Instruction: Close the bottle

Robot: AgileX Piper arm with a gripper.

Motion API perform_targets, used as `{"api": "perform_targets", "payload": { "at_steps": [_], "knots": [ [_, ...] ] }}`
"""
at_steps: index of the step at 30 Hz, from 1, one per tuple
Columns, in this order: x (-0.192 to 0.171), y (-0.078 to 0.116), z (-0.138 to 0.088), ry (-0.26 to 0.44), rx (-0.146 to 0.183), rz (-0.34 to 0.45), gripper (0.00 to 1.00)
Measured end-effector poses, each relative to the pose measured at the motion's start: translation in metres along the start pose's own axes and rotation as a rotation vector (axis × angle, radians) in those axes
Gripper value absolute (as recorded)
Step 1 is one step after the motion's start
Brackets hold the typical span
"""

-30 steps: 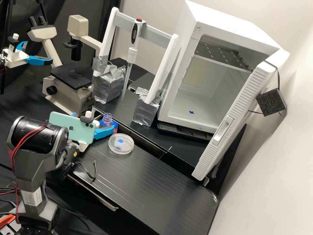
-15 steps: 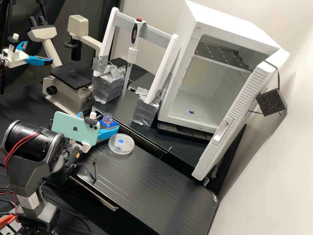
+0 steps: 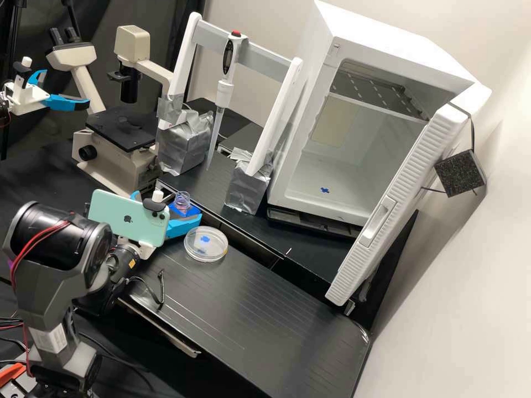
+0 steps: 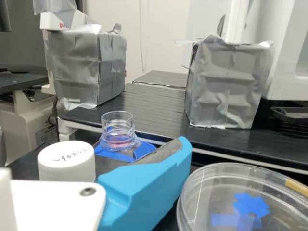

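Observation:
My gripper (image 3: 167, 203) is by the bottle (image 3: 182, 200) at the bench's back left, its blue fingers closed, partly behind a green phone. The clear bottle stands upright with an open mouth, just beyond the nearer finger. In the wrist view the gripper (image 4: 144, 186) has one blue finger in sight, its grey pad turned towards the bottle (image 4: 118, 131). A white cap (image 4: 66, 161) with handwriting on top is upright, alongside that finger and apart from the bottle; its underside is hidden behind the gripper's white body, so what bears it cannot be told.
A clear dish (image 3: 206, 244) lies just right of the gripper on the black bench (image 3: 249, 315). Behind the bottle are foil-wrapped blocks (image 3: 248, 185) and a pipette (image 3: 224, 91) on a stand. A microscope (image 3: 119, 149) is at back left, and an open white cabinet (image 3: 332, 188) at right.
My gripper has shifted a little to the right, with the phone tilting; its fingers have closed. The white cap beside the finger has gone behind the phone. Bottle and dish have not moved.

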Motion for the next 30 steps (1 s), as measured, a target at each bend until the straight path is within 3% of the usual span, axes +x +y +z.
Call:
{"api": "perform_targets", "payload": {
  "at_steps": [30],
  "knots": [
    [-0.0005, 0.0015, -0.0028, 0.018, -0.002, 0.004, 0.0]
  ]
}}
